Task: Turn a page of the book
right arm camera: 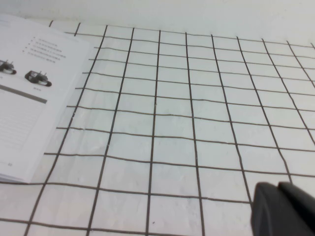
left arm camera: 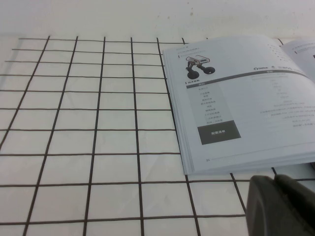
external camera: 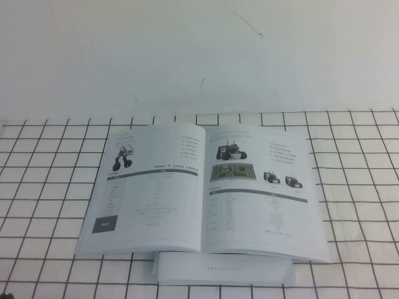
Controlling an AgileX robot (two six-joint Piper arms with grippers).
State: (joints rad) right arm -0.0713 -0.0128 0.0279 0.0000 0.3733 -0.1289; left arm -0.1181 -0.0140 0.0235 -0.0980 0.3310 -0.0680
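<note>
- One open glossy white catalogue book (external camera: 202, 190), lying flat mid-counter on the white black-gridded counter (external camera: 50, 187); two pages face up.
- Right-hand page (external camera: 262, 187): black tracked robots, green image, grey-banded table. Left-hand sheet (external camera: 149, 184): one wheeled-robot photo, dark square.
- One plain white booklet (external camera: 224, 269) pokes out under the book's near edge.
- High view shows no arms. Only the wrist views catch the pincers.
- Left pincer (left arm camera: 280, 206): dark tips just beside the book's near-left corner; closed, empty.
- Right pincer (right arm camera: 283, 209): closed, empty, over bare grid, well apart from the page's outer edge.
</note>
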